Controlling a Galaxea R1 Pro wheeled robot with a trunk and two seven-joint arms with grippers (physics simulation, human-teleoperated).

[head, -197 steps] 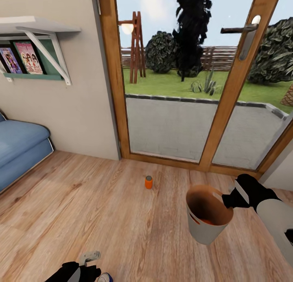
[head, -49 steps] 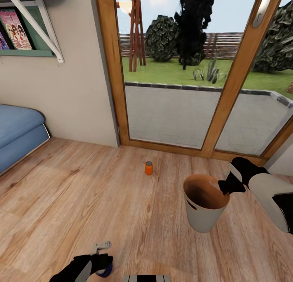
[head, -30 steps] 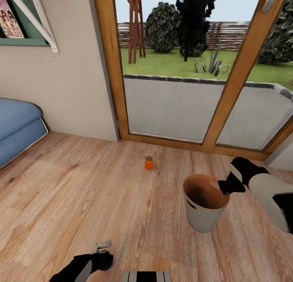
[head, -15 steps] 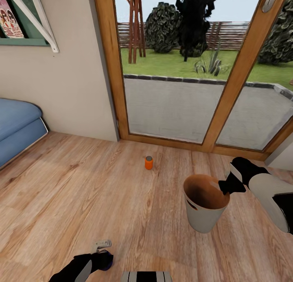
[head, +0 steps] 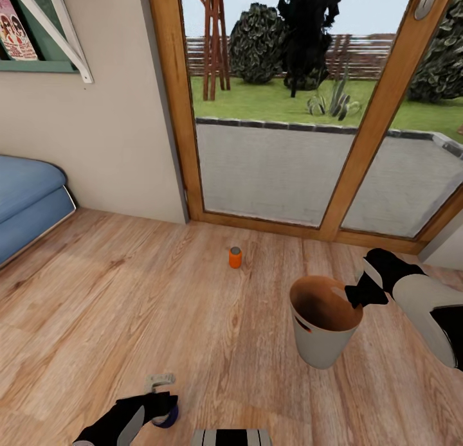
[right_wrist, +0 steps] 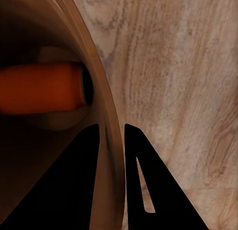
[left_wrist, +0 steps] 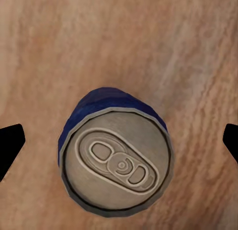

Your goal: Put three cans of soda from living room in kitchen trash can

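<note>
Plank flooring runs up to the glass doors (head: 270, 169); your orange soda can (head: 235, 257) stands upright near their sill, well apart from both arms. Your right gripper (head: 360, 296) is clamped on the trash can (head: 321, 330) rim. Left wrist view: your left gripper (left_wrist: 119, 143) hangs spread-open straight above the upright dark blue soda can (left_wrist: 116, 163), axis vertical. Right wrist view: another orange can (right_wrist: 42, 93) lies sideways inside.
</note>
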